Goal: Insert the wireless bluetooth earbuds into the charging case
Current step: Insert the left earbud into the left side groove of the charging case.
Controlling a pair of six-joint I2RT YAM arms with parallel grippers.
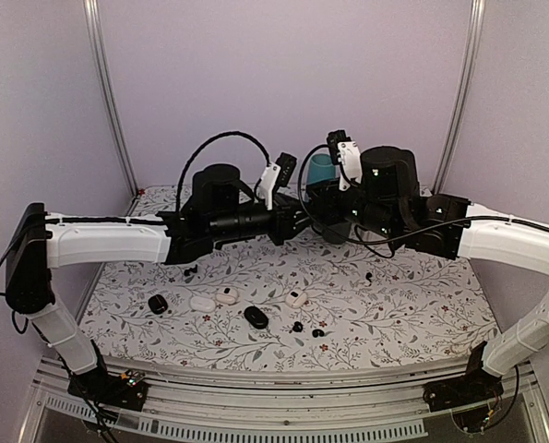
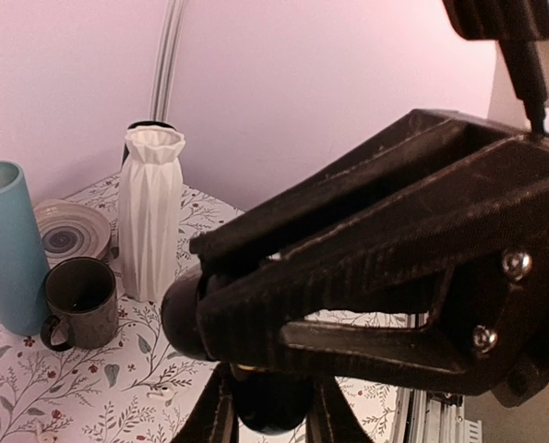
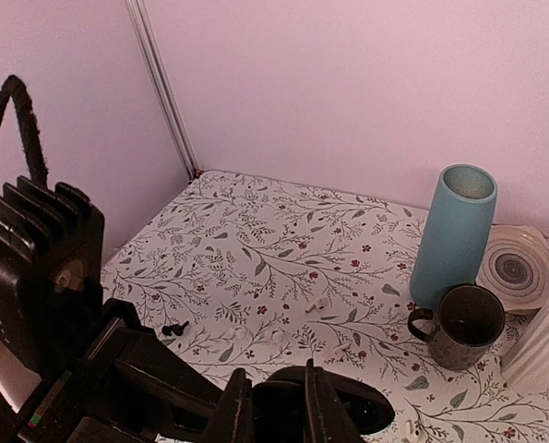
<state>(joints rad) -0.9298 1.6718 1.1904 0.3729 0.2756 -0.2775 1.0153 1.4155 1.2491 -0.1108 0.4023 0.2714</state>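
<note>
My two grippers meet in mid-air above the table's middle. The left gripper (image 1: 304, 221) (image 2: 269, 413) is shut on a rounded black charging case (image 2: 269, 406). From the opposite side the right gripper (image 1: 329, 227) (image 3: 274, 413) is shut on the same black case (image 3: 352, 411). In the top view the fingers hide the case. Tiny black earbuds (image 1: 297, 327) (image 1: 317, 332) lie on the floral table near the front; another (image 1: 369, 276) lies further right, and one (image 3: 173, 328) lies at the left.
Two black cases (image 1: 158, 303) (image 1: 256, 317) and three white cases (image 1: 202, 302) (image 1: 226, 295) (image 1: 297, 298) lie in a row below the arms. At the back stand a blue cylinder (image 3: 454, 235), a dark mug (image 3: 463, 323), a white vase (image 2: 151, 212) and a plate (image 3: 519, 268). White earbuds (image 3: 318, 302) lie scattered.
</note>
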